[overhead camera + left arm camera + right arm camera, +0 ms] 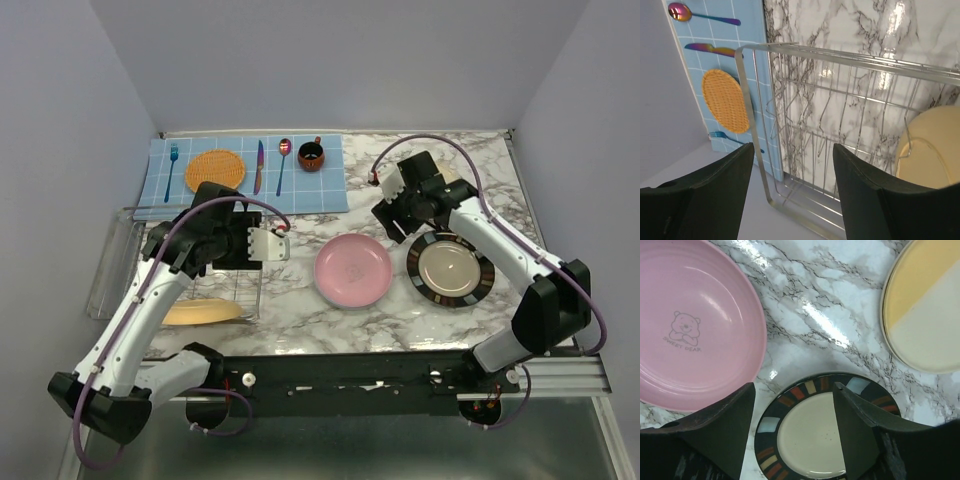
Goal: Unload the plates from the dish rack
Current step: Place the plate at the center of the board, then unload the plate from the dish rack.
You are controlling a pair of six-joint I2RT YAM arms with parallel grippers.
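Note:
The silver wire dish rack point(243, 285) lies under my left arm and fills the left wrist view point(840, 95). A yellow-orange plate point(200, 312) rests at its near end and shows in the left wrist view point(935, 145). My left gripper point(274, 243) hangs open and empty over the rack's far corner point(792, 185). The pink plate point(353, 270) and the black-rimmed beige plate point(450, 268) lie flat on the table. My right gripper point(400, 215) is open and empty above the black-rimmed plate point(810, 440). The pink plate point(695, 325) and a cream-and-yellow plate point(925, 315) also show there.
A blue checked placemat point(245, 175) at the back holds a fork, an orange woven disc point(214, 168), a knife, a spoon and a dark red cup point(311, 155). Walls close in on both sides.

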